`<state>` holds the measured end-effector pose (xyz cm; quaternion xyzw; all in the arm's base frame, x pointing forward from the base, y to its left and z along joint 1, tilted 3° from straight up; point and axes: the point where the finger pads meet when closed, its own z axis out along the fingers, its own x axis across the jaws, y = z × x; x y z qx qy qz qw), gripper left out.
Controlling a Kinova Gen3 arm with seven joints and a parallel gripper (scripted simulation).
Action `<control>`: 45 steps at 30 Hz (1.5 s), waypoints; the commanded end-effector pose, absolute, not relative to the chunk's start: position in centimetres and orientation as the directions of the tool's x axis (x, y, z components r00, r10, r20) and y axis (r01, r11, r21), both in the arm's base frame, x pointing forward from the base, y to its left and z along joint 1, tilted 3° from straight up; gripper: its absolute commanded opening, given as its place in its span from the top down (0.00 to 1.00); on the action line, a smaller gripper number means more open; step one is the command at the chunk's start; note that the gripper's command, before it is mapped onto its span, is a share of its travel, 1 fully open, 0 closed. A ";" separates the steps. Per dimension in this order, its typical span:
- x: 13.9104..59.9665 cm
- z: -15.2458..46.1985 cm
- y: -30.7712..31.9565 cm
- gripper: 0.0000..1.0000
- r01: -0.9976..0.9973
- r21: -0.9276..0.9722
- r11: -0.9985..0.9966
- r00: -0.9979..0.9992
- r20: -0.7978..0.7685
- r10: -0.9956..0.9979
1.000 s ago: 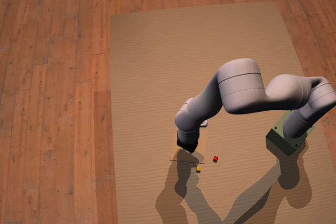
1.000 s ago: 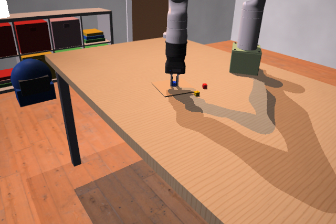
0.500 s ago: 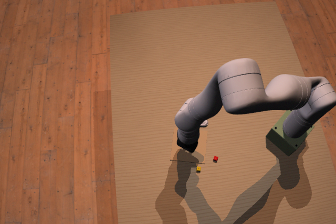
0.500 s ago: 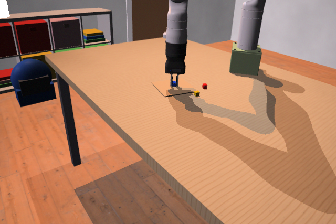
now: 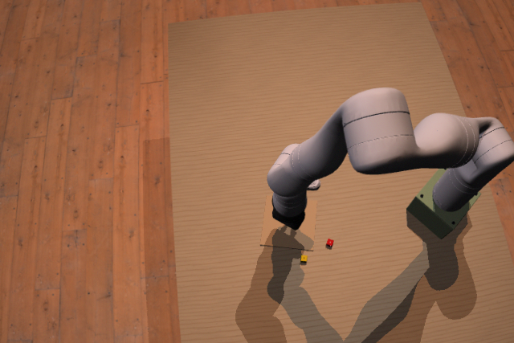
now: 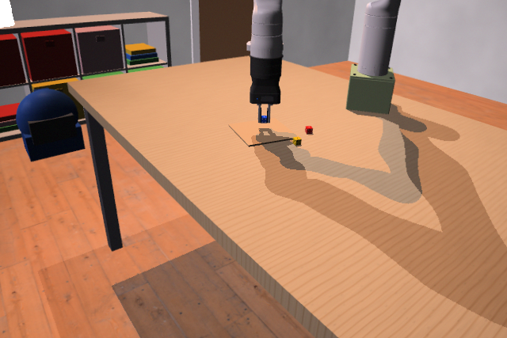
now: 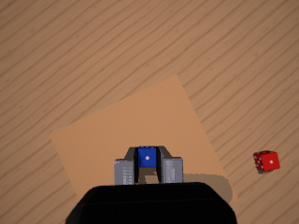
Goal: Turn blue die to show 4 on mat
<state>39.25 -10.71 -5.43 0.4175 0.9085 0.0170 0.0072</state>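
My gripper (image 7: 147,159) is shut on the blue die (image 7: 147,157), whose upward face shows one pip in the wrist view. The die and fingers are over the tan mat (image 7: 140,135), near its middle. In the exterior view the blue die (image 6: 264,118) sits between the fingertips just above the mat (image 6: 261,131). In the top view the wrist (image 5: 288,216) hides the die. The red die (image 7: 266,161) lies on the table to the right of the mat. The yellow die (image 6: 297,141) lies just off the mat's near corner.
The arm's green base block (image 6: 370,89) stands at the table's far right. The red die (image 5: 329,242) and yellow die (image 5: 303,259) are close to the mat's edge. A shelf with boxes (image 6: 81,50) and a blue chair (image 6: 49,123) stand beyond the table.
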 end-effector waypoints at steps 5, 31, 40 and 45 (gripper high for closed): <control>39.8 -0.5 -10.5 0.66 0.752 0.051 0.657 -0.658 -0.013 0.753; 40.2 2.6 -10.1 0.66 0.720 0.051 0.692 -0.692 -0.016 0.722; 40.5 2.3 -9.7 0.66 0.699 0.053 0.713 -0.714 -0.017 0.700; 40.5 2.3 -9.7 0.66 0.698 0.061 0.713 -0.714 -0.015 0.700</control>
